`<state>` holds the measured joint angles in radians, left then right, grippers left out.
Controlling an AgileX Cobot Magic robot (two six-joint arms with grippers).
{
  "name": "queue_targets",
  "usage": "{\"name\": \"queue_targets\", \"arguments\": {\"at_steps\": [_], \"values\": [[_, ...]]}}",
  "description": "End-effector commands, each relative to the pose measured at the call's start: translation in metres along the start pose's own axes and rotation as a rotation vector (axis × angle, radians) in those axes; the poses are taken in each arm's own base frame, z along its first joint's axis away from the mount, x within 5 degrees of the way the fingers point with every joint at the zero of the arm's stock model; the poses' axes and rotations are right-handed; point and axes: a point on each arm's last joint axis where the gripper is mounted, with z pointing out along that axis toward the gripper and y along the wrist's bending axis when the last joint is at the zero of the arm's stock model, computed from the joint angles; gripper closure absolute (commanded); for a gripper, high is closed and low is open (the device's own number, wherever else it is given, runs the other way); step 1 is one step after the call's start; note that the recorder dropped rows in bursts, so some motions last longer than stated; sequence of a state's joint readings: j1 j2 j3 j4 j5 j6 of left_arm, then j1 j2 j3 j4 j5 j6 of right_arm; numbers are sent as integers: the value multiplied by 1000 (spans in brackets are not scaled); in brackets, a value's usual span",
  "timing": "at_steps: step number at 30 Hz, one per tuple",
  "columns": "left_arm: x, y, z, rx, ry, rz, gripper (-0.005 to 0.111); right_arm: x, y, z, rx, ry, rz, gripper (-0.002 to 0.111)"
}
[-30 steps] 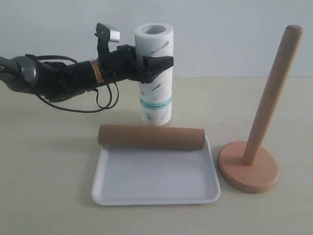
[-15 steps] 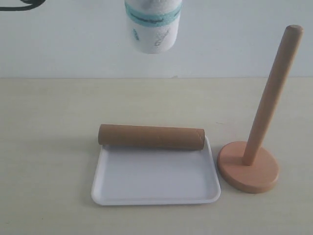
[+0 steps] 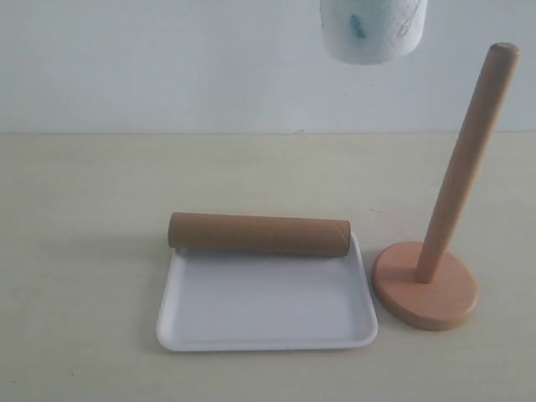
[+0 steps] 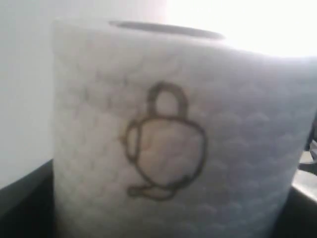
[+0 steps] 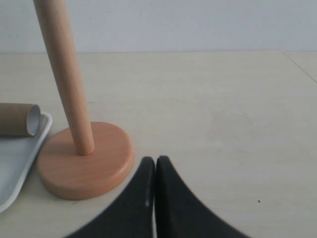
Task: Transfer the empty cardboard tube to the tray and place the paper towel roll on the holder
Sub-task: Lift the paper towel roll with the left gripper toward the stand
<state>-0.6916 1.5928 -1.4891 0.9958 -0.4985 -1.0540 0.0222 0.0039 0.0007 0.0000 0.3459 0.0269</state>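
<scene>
The paper towel roll point(image 3: 373, 32) hangs in the air at the top edge of the exterior view, above and left of the holder's pole point(image 3: 466, 159); only its lower end shows. It fills the left wrist view, where the roll point(image 4: 168, 134) carries a teapot drawing, and my left gripper point(image 4: 163, 218) is shut on it, dark fingers point(image 4: 22, 203) at its sides. The brown cardboard tube point(image 3: 258, 234) lies across the far rim of the white tray point(image 3: 268, 322). My right gripper point(image 5: 155, 161) is shut and empty, above the table, well back from the holder's disc base point(image 5: 84, 161).
The holder's base point(image 3: 425, 285) stands close to the tray's right rim. In the right wrist view the tube's open end point(image 5: 32, 119) and a tray corner point(image 5: 20, 158) sit beside the base. A pale wall runs behind the table.
The roll was lifted off the table by the left gripper, then carried right towards the holder's pole. Tube, tray and holder have not moved.
</scene>
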Motion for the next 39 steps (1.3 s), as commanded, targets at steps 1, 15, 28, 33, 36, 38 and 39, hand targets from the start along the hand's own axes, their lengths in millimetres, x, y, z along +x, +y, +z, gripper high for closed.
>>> {"name": "queue_targets", "arguments": {"at_steps": [1, 15, 28, 33, 36, 38, 39], "values": [[-36, -17, 6, -28, -98, -32, 103, -2, 0, 0, 4, -18, -8, 108], [-42, -54, 65, -85, -64, -59, 103, -2, 0, 0, 4, -18, -8, 108], [-9, -48, 85, -94, -7, -95, 103, -2, 0, 0, 4, -18, -8, 108], [0, -46, 93, -99, 2, -96, 103, -2, 0, 0, 4, -18, -8, 108], [3, -45, 95, -101, 5, -96, 103, -2, 0, 0, 4, -18, -8, 108], [4, -44, 95, -116, 15, -107, 103, -2, 0, 0, 4, -18, -8, 108], [5, -45, 95, -123, 22, -118, 103, -2, 0, 0, 4, -18, -8, 108]]}}
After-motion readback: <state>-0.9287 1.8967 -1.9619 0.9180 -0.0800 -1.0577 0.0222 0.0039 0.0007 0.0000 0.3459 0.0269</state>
